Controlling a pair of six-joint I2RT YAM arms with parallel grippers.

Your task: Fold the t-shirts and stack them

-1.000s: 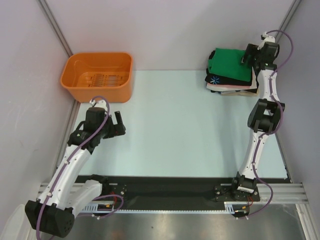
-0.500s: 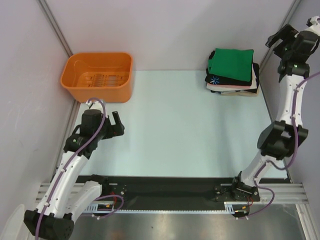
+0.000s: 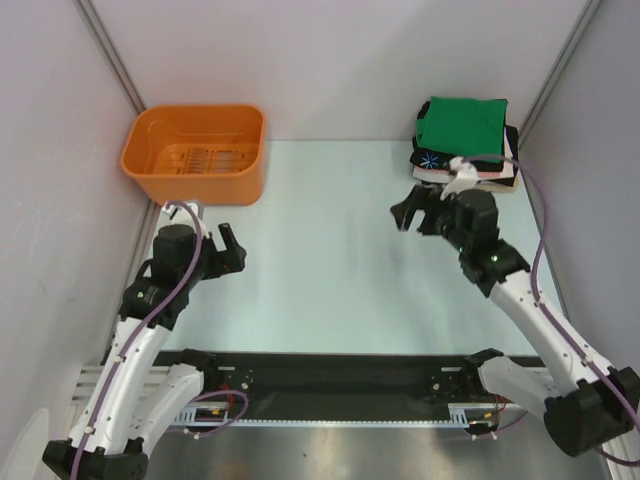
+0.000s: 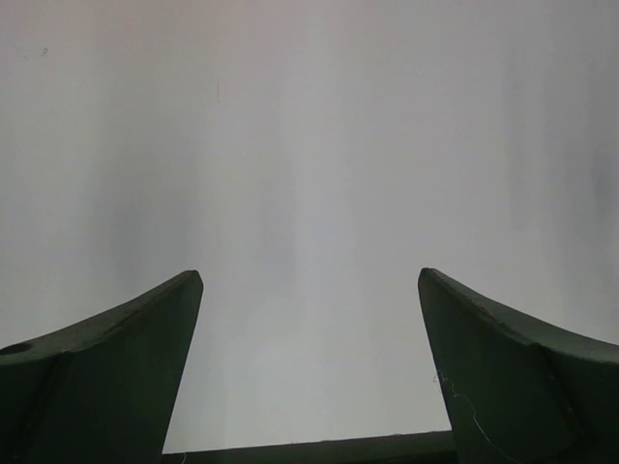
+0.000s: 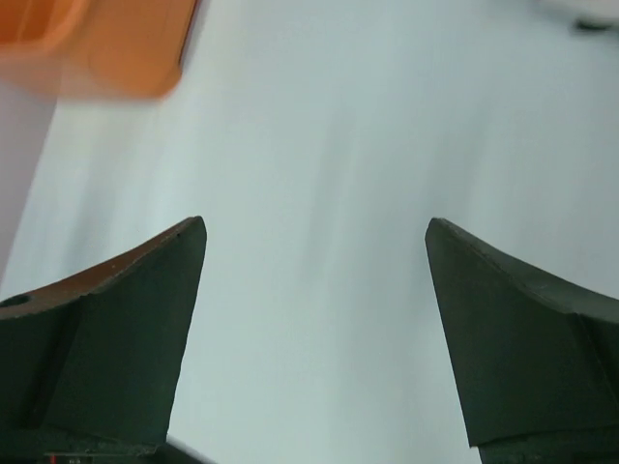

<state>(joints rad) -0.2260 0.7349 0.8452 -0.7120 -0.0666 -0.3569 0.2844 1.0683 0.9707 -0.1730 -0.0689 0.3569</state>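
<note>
A stack of folded t-shirts sits at the back right of the table. The bright green t-shirt [image 3: 460,125] lies on top. Under it is a black one with a blue-white starburst mark [image 3: 431,160], then pink and white edges [image 3: 440,177]. My right gripper [image 3: 413,213] is open and empty above the table, in front and to the left of the stack. Its wrist view shows bare table between its fingers [image 5: 106,329]. My left gripper [image 3: 232,250] is open and empty at the left side of the table. Its wrist view shows only a blank pale surface between its fingers [image 4: 106,367].
An orange plastic basket [image 3: 195,155] stands empty at the back left; its corner shows in the right wrist view [image 5: 97,48]. Grey walls close in the back and both sides. A black rail [image 3: 340,385] runs along the near edge.
My right arm has swung from the back right, near the stack, to the middle right of the table, with the gripper now facing left. My left arm has risen slightly.
</note>
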